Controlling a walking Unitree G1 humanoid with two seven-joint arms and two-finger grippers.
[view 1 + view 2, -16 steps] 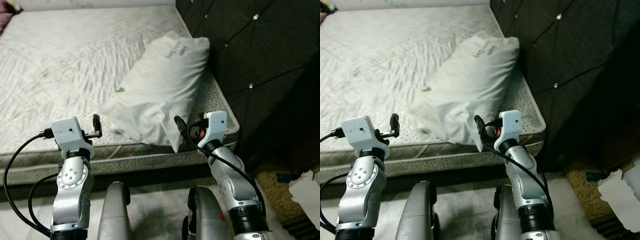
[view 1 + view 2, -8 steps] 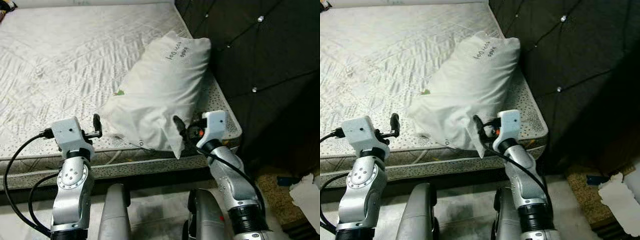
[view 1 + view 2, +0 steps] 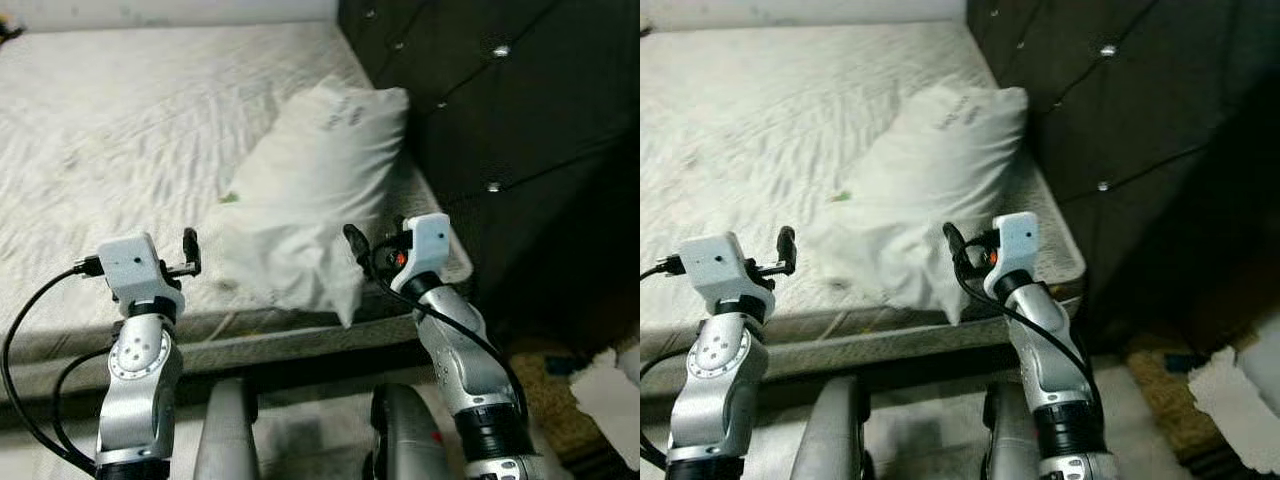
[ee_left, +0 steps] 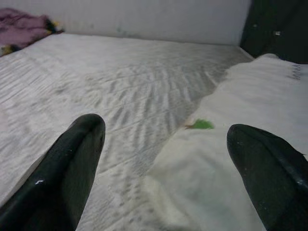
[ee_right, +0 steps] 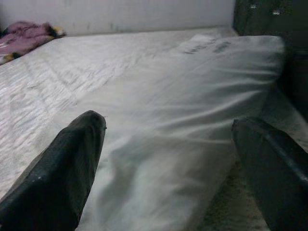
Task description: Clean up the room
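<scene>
A white pillow (image 3: 310, 190) with dark lettering lies on the bare white mattress (image 3: 100, 130), its far end against the headboard. Its near corner hangs over the mattress's front edge. A small green scrap (image 4: 201, 124) sits on the pillow's left side. My right gripper (image 3: 355, 245) hovers open just before the pillow's near corner, and the pillow (image 5: 192, 110) fills the gap between its fingers. My left gripper (image 3: 190, 250) is open over the mattress edge, left of the pillow (image 4: 250, 106), touching nothing.
A dark tufted headboard (image 3: 500, 120) rises right of the bed. Purple cloth (image 4: 21, 24) lies at the mattress's far corner by the wall. On the floor at right are a brown rug (image 3: 540, 370) and white paper (image 3: 610, 385).
The whole picture has shifted slightly and blurred, so the camera has moved. Both grippers keep the same open pose near the bed's edge. The pillow has not visibly moved.
</scene>
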